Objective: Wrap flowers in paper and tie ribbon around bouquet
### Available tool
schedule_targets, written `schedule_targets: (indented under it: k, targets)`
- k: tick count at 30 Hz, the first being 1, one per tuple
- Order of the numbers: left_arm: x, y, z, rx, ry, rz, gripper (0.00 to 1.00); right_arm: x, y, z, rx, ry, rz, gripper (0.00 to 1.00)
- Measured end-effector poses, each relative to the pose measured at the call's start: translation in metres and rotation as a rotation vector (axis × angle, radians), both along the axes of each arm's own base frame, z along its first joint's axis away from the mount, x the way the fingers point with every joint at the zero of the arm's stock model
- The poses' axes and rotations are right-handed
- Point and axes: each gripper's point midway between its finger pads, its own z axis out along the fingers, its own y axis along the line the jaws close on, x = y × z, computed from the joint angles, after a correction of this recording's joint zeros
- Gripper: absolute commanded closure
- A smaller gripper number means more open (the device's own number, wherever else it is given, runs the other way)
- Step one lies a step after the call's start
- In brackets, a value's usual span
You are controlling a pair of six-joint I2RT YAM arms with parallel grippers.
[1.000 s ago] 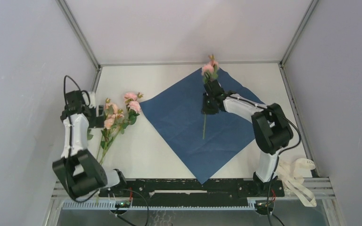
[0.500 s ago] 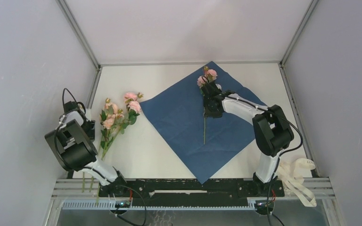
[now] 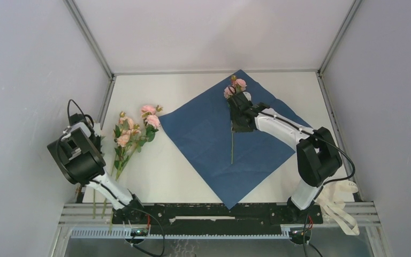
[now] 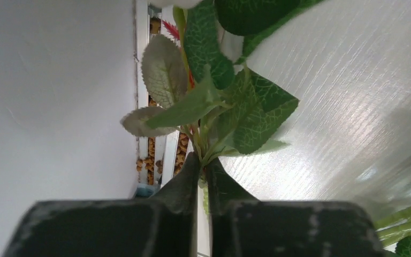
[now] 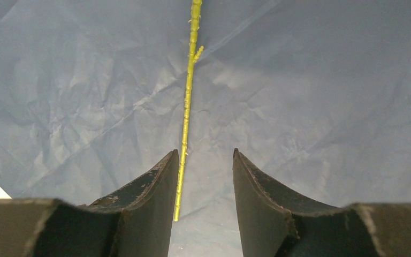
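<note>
The left fingers [image 4: 181, 184] are nearly together, pinching a leafy stem [image 4: 195, 136] just below its cluster of leaves, at the left edge of the tabletop [image 3: 155, 176] and close to the side wall. The rest of the flowers [image 3: 134, 134] lie just beside it on bare tabletop, blooms toward the far edge, the nearest right at the paper's left corner. The right fingers [image 5: 150, 187] stand apart and hold nothing. They hover low over the paper, and a single stem [image 5: 187, 107] lies flat on the sheet, running close along the inner side of one finger. That stem's pink blooms point at the paper's far corner. The ribbon [image 3: 338, 201] lies heaped at the near right corner, beside the right arm's base. The likeliest trouble is on the left: the grip sits high on one thin stem, so a lift may slip or drag neighbouring stems by their tangled leaves and scatter them. On the right, a finger pulling away carelessly could nudge the laid stem askew or crease the sheet.
</note>
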Motion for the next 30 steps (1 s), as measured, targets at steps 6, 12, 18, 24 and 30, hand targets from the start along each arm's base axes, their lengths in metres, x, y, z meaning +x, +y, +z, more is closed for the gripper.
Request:
schedule_targets:
  k: [6,12,18,24,30]
  targets:
    - [0.002,-0.003,-0.001,-0.047,-0.024,-0.009,1.00,-0.003,-0.002,0.019,-0.001,-0.043,0.007,0.50]
    - [0.009,-0.023,0.031,-0.117,-0.185,0.013,1.00,-0.008,0.005,0.049,0.035,-0.116,0.039,0.50]
    - [0.040,-0.050,0.146,-0.104,-0.554,-0.014,1.00,-0.027,0.040,0.083,0.092,-0.209,0.207,0.46]
    - [0.083,-0.152,0.269,-0.255,-0.911,-0.291,1.00,-0.071,0.121,0.131,0.318,-0.315,0.533,0.40]
    - [0.071,-0.314,0.323,-0.703,-1.016,-0.620,1.00,-0.102,0.190,0.190,0.609,-0.446,0.741,0.01]
